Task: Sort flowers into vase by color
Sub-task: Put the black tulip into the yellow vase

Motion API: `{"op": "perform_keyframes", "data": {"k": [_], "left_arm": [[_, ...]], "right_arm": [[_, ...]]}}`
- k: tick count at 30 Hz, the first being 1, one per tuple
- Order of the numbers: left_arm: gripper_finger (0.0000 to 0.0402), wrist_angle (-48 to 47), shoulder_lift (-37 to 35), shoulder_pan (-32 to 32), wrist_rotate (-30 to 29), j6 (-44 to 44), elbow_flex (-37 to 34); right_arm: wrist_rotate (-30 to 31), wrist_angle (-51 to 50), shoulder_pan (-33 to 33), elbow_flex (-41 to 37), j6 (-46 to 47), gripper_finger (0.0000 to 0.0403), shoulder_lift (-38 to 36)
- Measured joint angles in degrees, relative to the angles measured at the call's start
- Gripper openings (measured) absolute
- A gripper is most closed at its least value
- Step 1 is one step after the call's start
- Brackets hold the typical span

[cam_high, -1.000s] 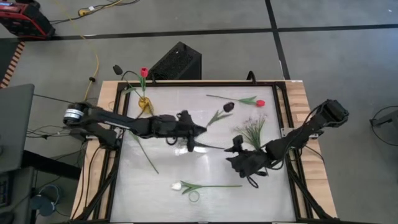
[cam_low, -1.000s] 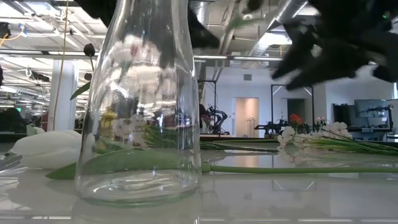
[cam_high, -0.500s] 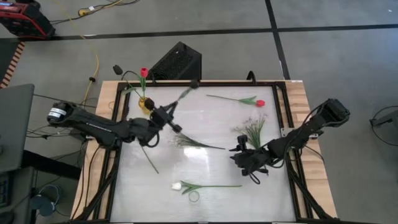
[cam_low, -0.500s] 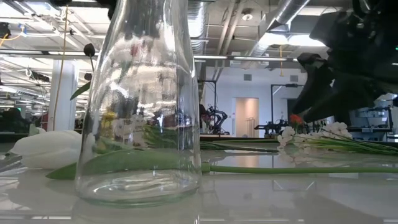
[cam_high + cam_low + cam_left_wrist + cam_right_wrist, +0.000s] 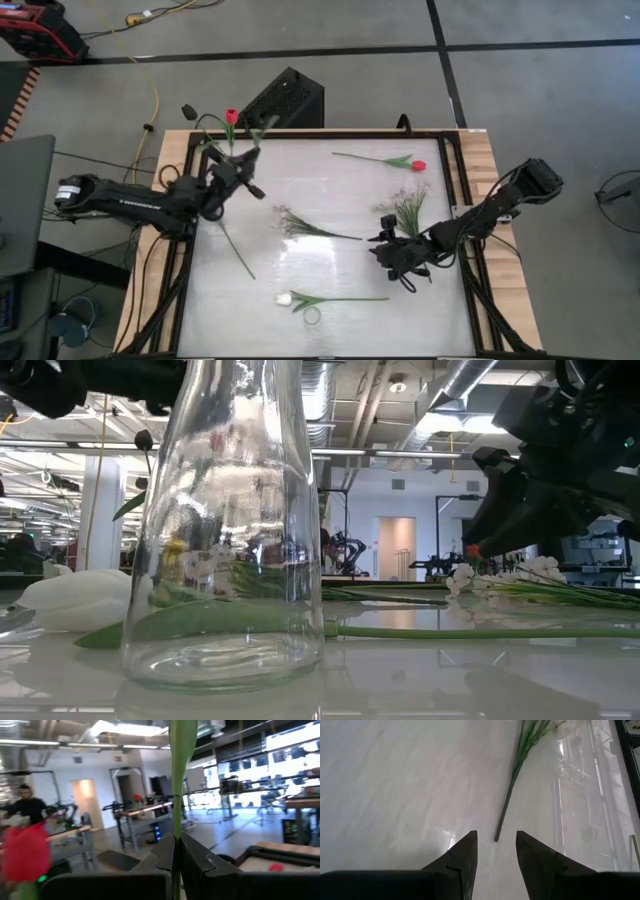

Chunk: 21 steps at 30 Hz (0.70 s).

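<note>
Since a second ago the left gripper [image 5: 243, 172] has been swinging away from the table's middle to its far left corner, carrying a flower stem [image 5: 177, 795] with it; its two dark fingers [image 5: 165, 852] are clamped on that green stem, which is rising straight up between them in the left wrist view, and its bloom is out of sight. Just beside the gripper, at the table [image 5: 330, 270] edge, a small yellowish vase [image 5: 231, 165] is holding a red tulip [image 5: 232, 117] and a dark tulip [image 5: 187, 111]. Meanwhile the right gripper [image 5: 390, 255] is hovering low at the right of the table, having eased a little lower, its fingers [image 5: 462, 857] standing apart over bare tabletop with nothing between them, and the cut end of a sprig of tiny white blossoms [image 5: 405, 210] is lying just ahead of them. A second white sprig [image 5: 300, 226] is lying beside the right gripper's arm, another red tulip [image 5: 395, 160] is lying toward the far right, a white tulip [image 5: 315, 297] is lying along the near edge, and a bare green stem [image 5: 238, 250] is lying at the left. In the low view a clear glass vase [image 5: 230, 530] is standing close to the camera, with the white tulip's head beside it
</note>
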Motion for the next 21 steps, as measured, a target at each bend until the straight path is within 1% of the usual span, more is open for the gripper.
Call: {"op": "perform_keyframes", "data": {"k": [6,10,15,21], "left_arm": [[0.0,-0.31,-5.65,3.85,-0.37,2.21,-4.2],[0.0,-0.54,-8.08,7.52,-0.11,4.35,-5.97],[0.0,-1.18,-9.44,12.65,0.06,6.51,-7.21],[0.0,-3.47,-9.27,16.89,1.06,4.59,-7.7]], "right_arm": [[0.14,-0.07,0.0,0.0,0.0,0.0159,0.0],[0.15,-0.05,0.01,0.0,0.02,0.0159,0.0],[0.2,-0.06,-0.04,0.0,0.03,0.0159,0.0],[0.22,0.01,-0.02,0.0,0.48,0.0159,0.0]]}}
